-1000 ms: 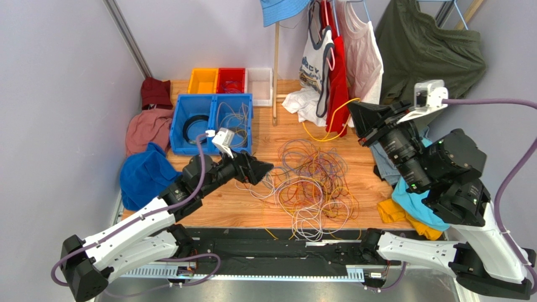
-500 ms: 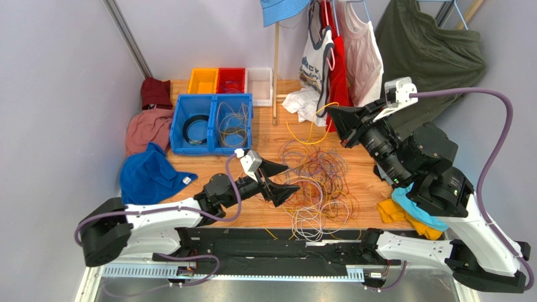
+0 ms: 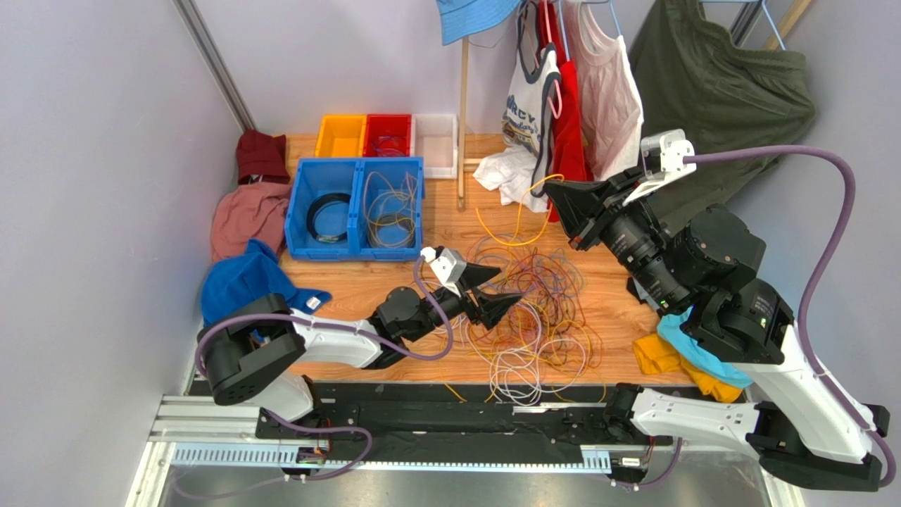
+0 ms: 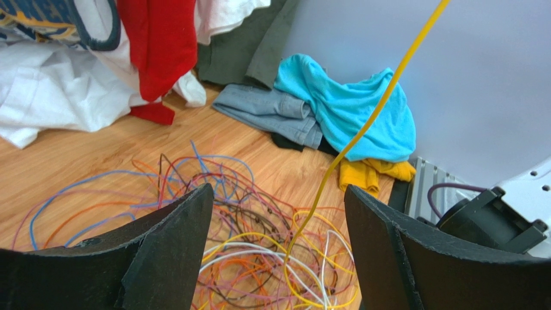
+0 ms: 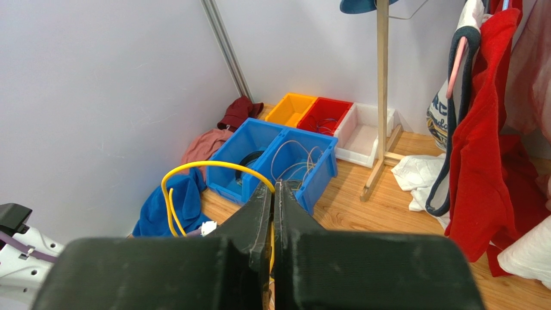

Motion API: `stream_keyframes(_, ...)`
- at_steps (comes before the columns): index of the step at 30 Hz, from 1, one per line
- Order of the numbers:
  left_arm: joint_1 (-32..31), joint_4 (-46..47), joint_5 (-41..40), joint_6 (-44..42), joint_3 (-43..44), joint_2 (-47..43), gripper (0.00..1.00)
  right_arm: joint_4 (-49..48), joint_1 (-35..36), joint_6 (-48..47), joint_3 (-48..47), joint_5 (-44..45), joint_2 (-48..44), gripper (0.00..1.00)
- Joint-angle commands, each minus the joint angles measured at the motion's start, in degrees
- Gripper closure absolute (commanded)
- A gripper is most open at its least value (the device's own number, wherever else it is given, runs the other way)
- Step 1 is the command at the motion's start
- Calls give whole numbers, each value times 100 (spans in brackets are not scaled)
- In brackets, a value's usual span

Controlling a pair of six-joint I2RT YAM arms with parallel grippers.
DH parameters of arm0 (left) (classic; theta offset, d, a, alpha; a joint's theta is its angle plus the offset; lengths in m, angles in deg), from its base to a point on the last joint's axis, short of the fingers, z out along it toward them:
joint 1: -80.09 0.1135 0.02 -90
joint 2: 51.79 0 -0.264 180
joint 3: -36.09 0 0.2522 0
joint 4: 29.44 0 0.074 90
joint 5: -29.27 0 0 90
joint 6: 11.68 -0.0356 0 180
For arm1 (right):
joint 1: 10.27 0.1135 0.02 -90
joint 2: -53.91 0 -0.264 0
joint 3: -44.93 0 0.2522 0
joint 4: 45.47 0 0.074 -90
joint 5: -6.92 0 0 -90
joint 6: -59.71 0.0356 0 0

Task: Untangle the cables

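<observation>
Right wrist: right end effector (image 5: 272, 194) clenched on yellow cable (image 5: 207, 166); left end effector (image 4: 277, 200), released, needed to grip the yellow cable.

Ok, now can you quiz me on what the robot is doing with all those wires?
1. True or false: the right tool is shut on a yellow cable.
2. Pick one. The left tool is: A) open above the cable pile; B) shut on a red shirt; C) inside a blue bin.
3. Fill in: the small bin between the orange bin and the white bin is ____.

Key: 1 true; 2 A; 3 red.
</observation>
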Motion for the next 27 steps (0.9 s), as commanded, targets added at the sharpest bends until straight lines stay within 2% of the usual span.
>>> stream_keyframes(1,-9,815,170,58,383,174,18,8,-19,-57,-107,-41,-72,100)
stream_keyframes(2,-9,815,213,67,427,235,25,9,-19,-57,-89,-32,-81,100)
stream_keyframes(4,-9,797,258,58,489,279,45,0,-19,-74,-63,-32,-89,100)
stream_keyframes(5,-1,754,232,58,506,297,65,0,-27,-74,-46,-32,-98,100)
stream_keyframes(8,0,570,135,32,480,218,100,-35,-19,-48,60,-23,-186,100)
stream_keyframes(12,0,306,100,93,436,-115,100,-71,-19,49,279,-85,-344,100)
stream_keyframes(13,0,122,65,119,445,-516,100,-71,-19,75,402,-111,-449,99)
stream_keyframes(14,52,-741,-109,206,506,-816,100,-36,-19,119,499,-120,-528,94)
stream_keyframes(15,96,-1550,-190,260,646,-1150,100,-35,-19,197,595,-129,-616,72)
stream_keyframes(16,148,-3864,-347,269,1343,-1788,100,-35,-19,268,901,-103,-712,62)
stream_keyframes(18,307,-6266,-1091,190,2434,-2058,100,-105,-19,522,1289,-50,-1108,43)
stream_keyframes(19,394,-7974,-1278,94,3441,-2076,100,-158,-19,619,1787,-32,-1274,40)
stream_keyframes(21,658,-9120,-1666,-170,4638,-2041,100,-342,-19,961,2307,-6,-1714,37)
stream_keyframes(22,815,-10022,-1780,-240,5020,-1989,100,-404,-10,1059,2545,20,-1837,37)
stream_keyframes(24,904,-10678,-2202,-433,6019,-1936,100,-484,-19,1252,3135,73,-2128,37)
stream_keyframes(26,949,-11434,-2561,-722,6656,-1760,100,-414,-19,1516,3512,170,-2251,37)
stream_keyframes(27,957,-11689,-2685,-794,7320,-1664,100,-387,-19,1560,3601,170,-2347,38)
